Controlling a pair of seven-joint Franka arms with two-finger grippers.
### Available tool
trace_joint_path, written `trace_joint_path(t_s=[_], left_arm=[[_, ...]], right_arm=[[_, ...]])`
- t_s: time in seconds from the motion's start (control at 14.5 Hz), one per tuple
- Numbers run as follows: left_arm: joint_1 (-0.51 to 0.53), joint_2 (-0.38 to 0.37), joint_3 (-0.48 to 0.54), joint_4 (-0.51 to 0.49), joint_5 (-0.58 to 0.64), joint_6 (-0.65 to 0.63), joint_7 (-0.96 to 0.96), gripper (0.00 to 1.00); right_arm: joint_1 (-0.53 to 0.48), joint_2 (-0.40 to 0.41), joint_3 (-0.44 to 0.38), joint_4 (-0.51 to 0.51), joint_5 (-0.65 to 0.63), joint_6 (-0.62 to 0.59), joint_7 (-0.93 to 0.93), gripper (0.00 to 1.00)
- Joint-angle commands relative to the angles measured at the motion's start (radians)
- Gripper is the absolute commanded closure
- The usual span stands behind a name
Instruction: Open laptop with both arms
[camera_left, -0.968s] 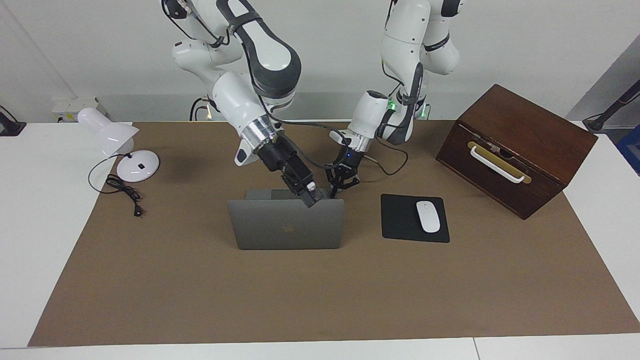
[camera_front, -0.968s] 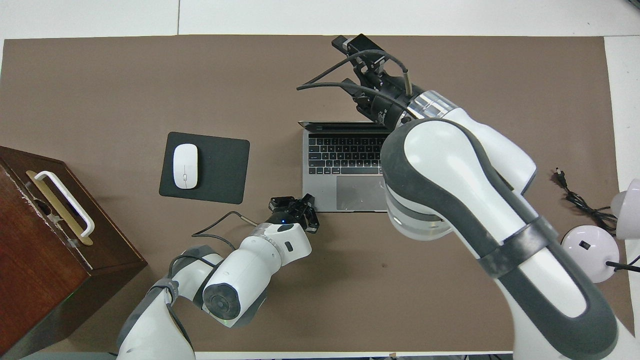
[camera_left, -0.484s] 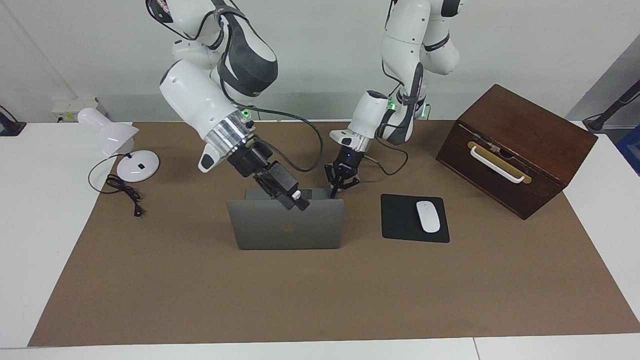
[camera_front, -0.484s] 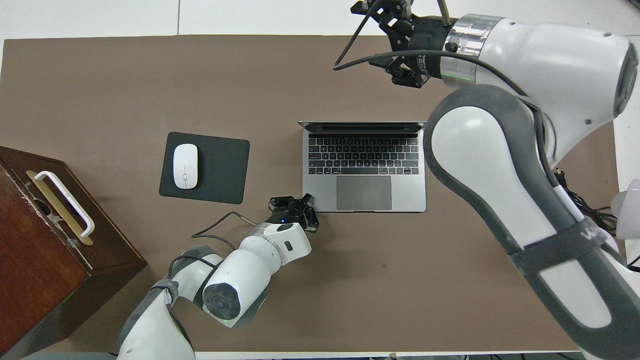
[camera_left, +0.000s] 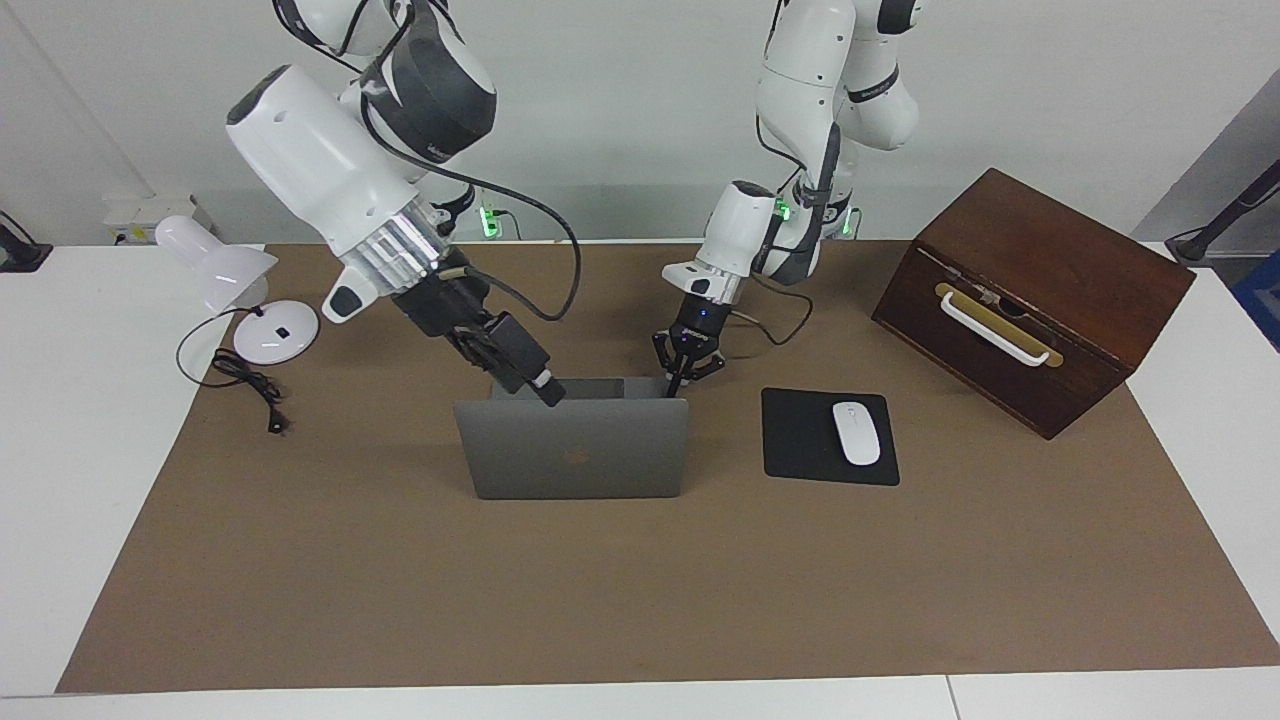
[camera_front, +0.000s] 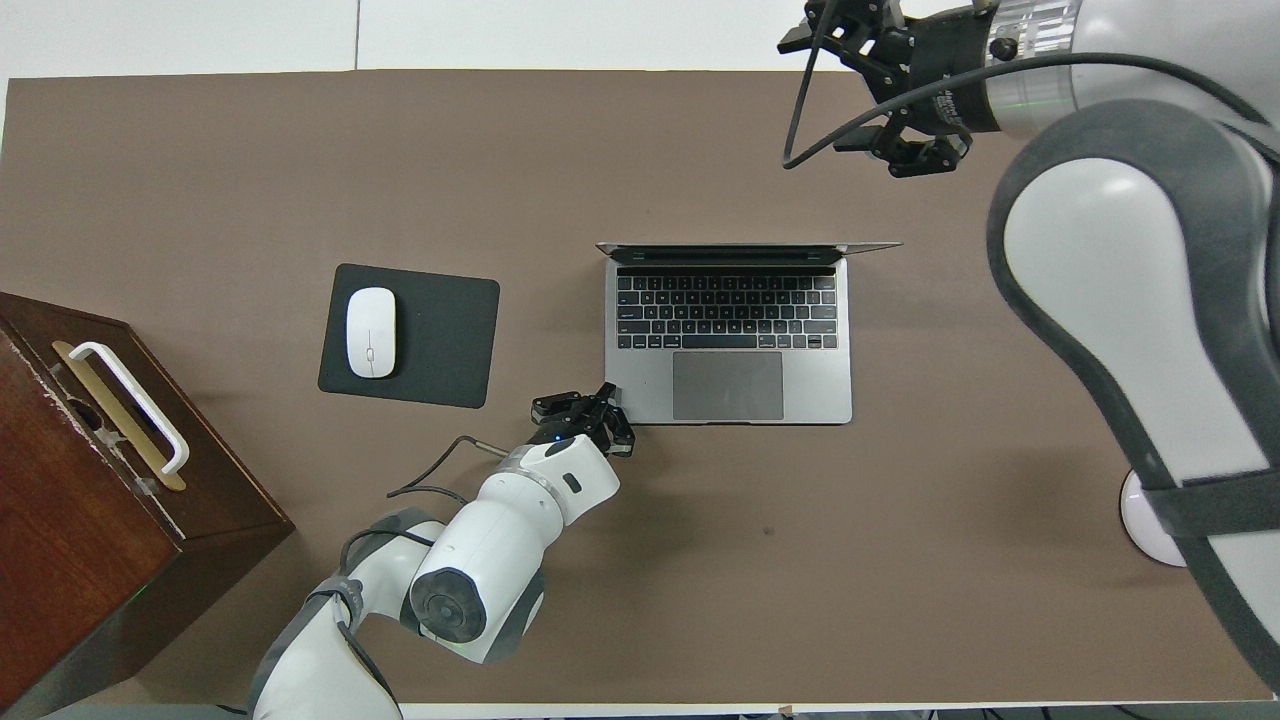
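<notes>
White walls back a white table spread with a brown paper mat (camera_left: 640, 590). At the mat's centre sits the thin silver-grey metal laptop (camera_left: 575, 448), lid already raised nearly upright, its dark apple logo (camera_left: 575, 456) facing away from the robots; in the overhead view the keyboard and trackpad (camera_front: 727, 385) lie exposed.

Taking the laptop as the dial's middle in the overhead view, the black square mouse pad (camera_front: 440, 335) carrying a white mouse (camera_front: 370, 332) lies at nine o'clock, and the dark wooden box with a white handle (camera_front: 90, 480) at about eight. A white desk lamp (camera_left: 235, 285) stands toward the right arm's end of the table.

The left gripper (camera_left: 682, 378) is pinched fully closed, its tips pressing down at the base's corner, roughly seven o'clock. The right gripper (camera_left: 545, 390) hangs just above the lid's top edge in the facing view; its claw is wide open.

Judging by looks, the laptop is light, rigid and slick, with a fragile screen. The base likely slides unless pinned, so the corner hold suits it; the lid is best pushed at its top edge, gently.

Only the apple logo shows as branding; small lettering on the right arm (camera_left: 440, 150) is unreadable.
</notes>
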Motion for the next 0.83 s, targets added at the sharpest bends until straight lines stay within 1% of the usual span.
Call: trace_joint_path(t_s=[0.0,0.21,0.41,0.76], left_arm=[[-0.063,0.056,0.017,0.034,-0.092,0.006,0.001,1.00],[-0.085,0.054,0.017,0.047,-0.132,0.006,0.001,1.00],[-0.100,0.039,0.015,0.054,-0.186,0.006,-0.004,1.00],[-0.105,0.028,0.022,0.062,-0.195,-0.003,0.004,1.00]], right_arm=[[-0.023,0.011,0.008,0.086,-0.096,-0.159,-0.038,0.00],[-0.067,-0.033,0.009,0.085,-0.167,-0.271,-0.197,0.00],[-0.099,-0.079,0.009,0.078,-0.259,-0.352,-0.433,0.00],[-0.147,-0.105,0.009,0.069,-0.378,-0.452,-0.631,0.00]])
